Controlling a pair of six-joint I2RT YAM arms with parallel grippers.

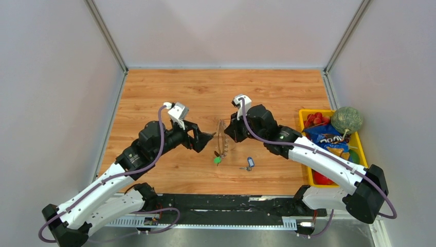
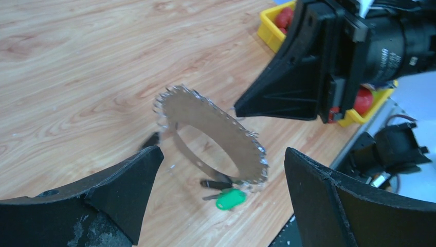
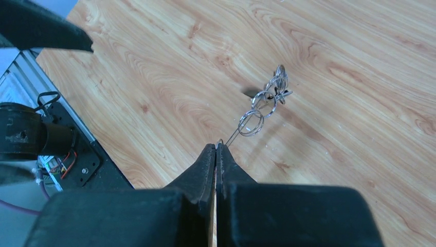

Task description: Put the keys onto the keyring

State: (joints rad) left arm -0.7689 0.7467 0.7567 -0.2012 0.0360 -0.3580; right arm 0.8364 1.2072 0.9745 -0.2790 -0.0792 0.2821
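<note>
Silvery keyring point(image 2: 221, 128): hangs in the air above the middle of the desk point(image 1: 154, 98), pinched at its rim by the right tool point(image 3: 217, 148) — held upright, I judge, so the hoop faces the other arm for threading.
Right tool: fingers pressed flat together on the keyring's thin wire.
Left tool point(image 1: 208, 141): spread wide and holding nothing, just beside the hoop and facing it, seemingly placed to fetch a key.
Green-tagged key point(image 2: 230, 198): one, at the hoop's lowest point; whether it is threaded, I cannot tell.
Dark-headed keys: two thin dark pieces beside the green tag, count uncertain.
Blue-tagged key point(image 1: 250, 162): one, loose on the desk, apart from the hoop — likely next to go on.
Small wire loops: at least three along the hoop.
Yellow bin point(image 1: 304, 114): one, at the desk's right edge, filled with groceries.
</note>
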